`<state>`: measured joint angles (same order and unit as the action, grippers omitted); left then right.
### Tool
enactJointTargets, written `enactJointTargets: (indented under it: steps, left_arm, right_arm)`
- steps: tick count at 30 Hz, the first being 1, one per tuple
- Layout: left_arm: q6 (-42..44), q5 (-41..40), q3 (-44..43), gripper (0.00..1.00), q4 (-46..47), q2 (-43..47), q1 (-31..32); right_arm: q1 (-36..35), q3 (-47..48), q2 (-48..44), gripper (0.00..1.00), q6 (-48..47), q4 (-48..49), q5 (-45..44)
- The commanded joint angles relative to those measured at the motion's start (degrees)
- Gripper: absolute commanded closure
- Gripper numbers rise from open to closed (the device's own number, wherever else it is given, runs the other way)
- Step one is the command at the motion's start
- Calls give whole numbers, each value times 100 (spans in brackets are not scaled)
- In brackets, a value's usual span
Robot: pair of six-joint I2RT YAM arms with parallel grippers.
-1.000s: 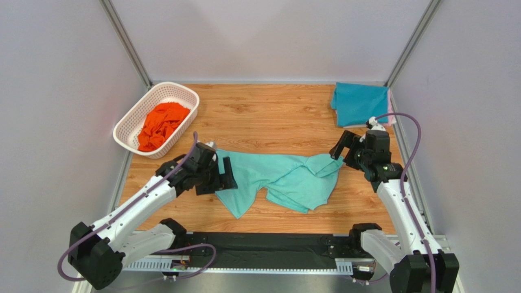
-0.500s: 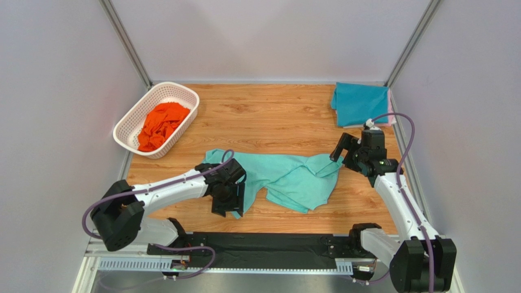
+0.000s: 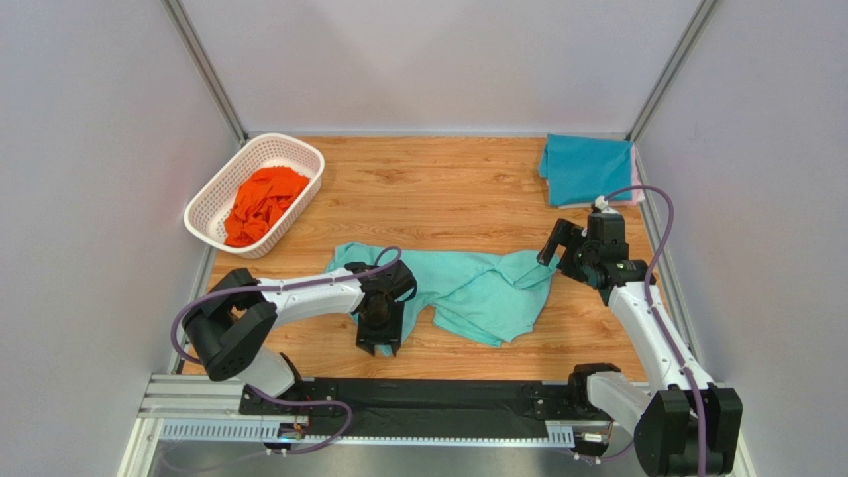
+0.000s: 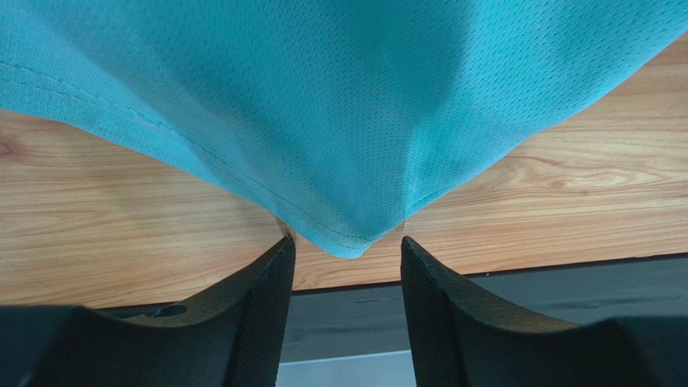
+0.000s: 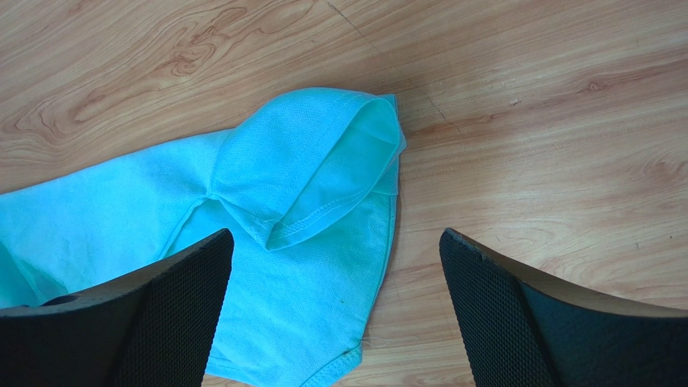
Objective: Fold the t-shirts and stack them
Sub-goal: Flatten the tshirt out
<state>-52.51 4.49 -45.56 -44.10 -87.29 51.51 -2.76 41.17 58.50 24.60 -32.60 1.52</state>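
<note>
A mint-green t-shirt (image 3: 468,288) lies crumpled across the middle of the table. My left gripper (image 3: 378,344) is open over its near left corner; in the left wrist view that hem corner (image 4: 347,242) points down between my fingers (image 4: 258,306). My right gripper (image 3: 554,244) is open above the shirt's right sleeve (image 5: 315,173), not touching it. A darker teal t-shirt (image 3: 585,167) lies folded at the back right with a pink edge (image 3: 637,195) showing under it. An orange t-shirt (image 3: 261,203) is bunched in the basket.
A white perforated basket (image 3: 299,151) stands at the back left. Grey walls close in the table on three sides. A black rail (image 3: 428,397) runs along the near edge, close to the left gripper.
My left gripper has swung from the shirt's left edge round to its near left corner and turned toward the front edge. The right gripper has barely moved.
</note>
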Motion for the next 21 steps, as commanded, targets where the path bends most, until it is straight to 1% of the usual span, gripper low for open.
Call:
enactJointTargets:
  steps: [1, 5, 6, 7, 8, 11, 14, 17, 18, 20, 21]
  left_arm:
    - [-84, -89, -49, 52, 191, -270, 26]
    - [-66, -159, -67, 69, 427, -508, 17]
    - [-66, -150, -67, 77, 480, -552, -17]
    - [-66, -107, -50, 93, 542, -605, -61]
    - [-66, 42, -23, 100, 682, -614, -114]
    - [-40, -44, 100, 100, 727, -456, -255]
    - [-66, -290, 214, 100, 614, -18, -308]
    - [-171, -597, 302, 100, 385, 588, -395]
    - [-172, -677, 346, 100, 341, 921, -457]
    - [-181, -932, 390, 100, 148, 1256, -527]
    - [-163, -1011, 399, 100, 86, 1545, -536]
  right_arm:
    - [4, -12, -93, 0, -17, 61, -99]
    - [-5, -21, -67, 0, -60, 78, -38]
    - [-5, -21, -58, 0, -69, 96, -12]
    - [-5, -30, -49, 0, -78, 105, 24]
    - [-5, -30, -32, 0, -78, 113, 33]
    - [4, 40, 82, 0, -78, 113, 50]
    - [-5, 93, 258, 4, -69, 96, 33]
    - [4, 85, 416, 8, 97, 70, -37]
    - [-5, 67, 538, 10, 167, 78, -116]
    - [4, 58, 714, 12, 395, 122, -143]
    - [4, 58, 776, 12, 457, 166, -343]
